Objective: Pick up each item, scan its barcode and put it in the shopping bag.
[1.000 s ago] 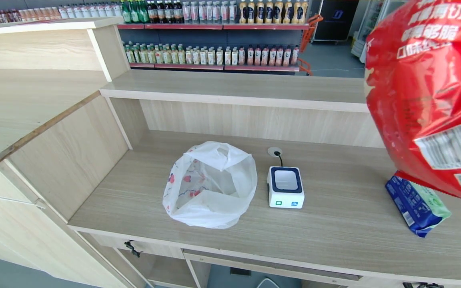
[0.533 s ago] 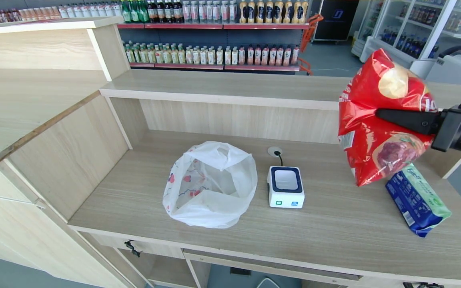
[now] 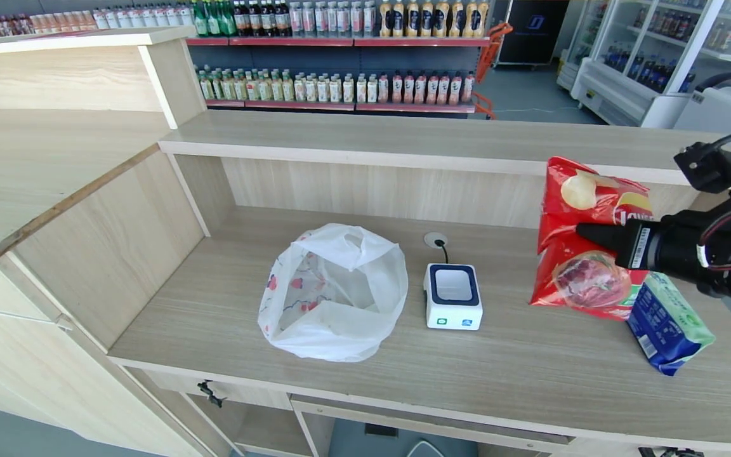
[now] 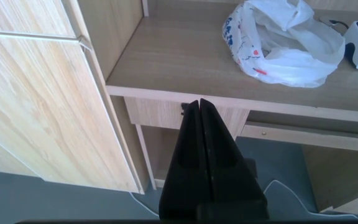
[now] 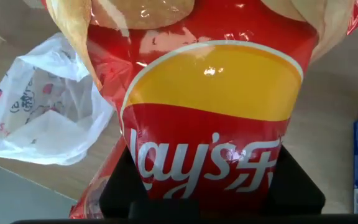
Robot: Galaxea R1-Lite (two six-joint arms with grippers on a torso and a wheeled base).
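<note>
Two grippers are counted. The right gripper [image 3: 584,233] is stretched in level from 3 o'clock, jaws clamped across the middle of the chip bag [image 3: 568,266]. The left gripper [image 4: 200,106] is hung out in front of the counter [image 3: 530,368], above its top, fingers pressed flat together with nothing in them.

Stuff count, big to small:
- one counter
- one shopping bag [image 3: 334,295], mouth open, sat at 9 o'clock of the scanner [image 3: 453,296]
- one red chip bag, held upright at 3 o'clock of the scanner; whether its bottom touches wood can't be told
- one blue-green pack [image 3: 667,327], laid flat at about 4 o'clock of the scanner
- one scanner
</note>
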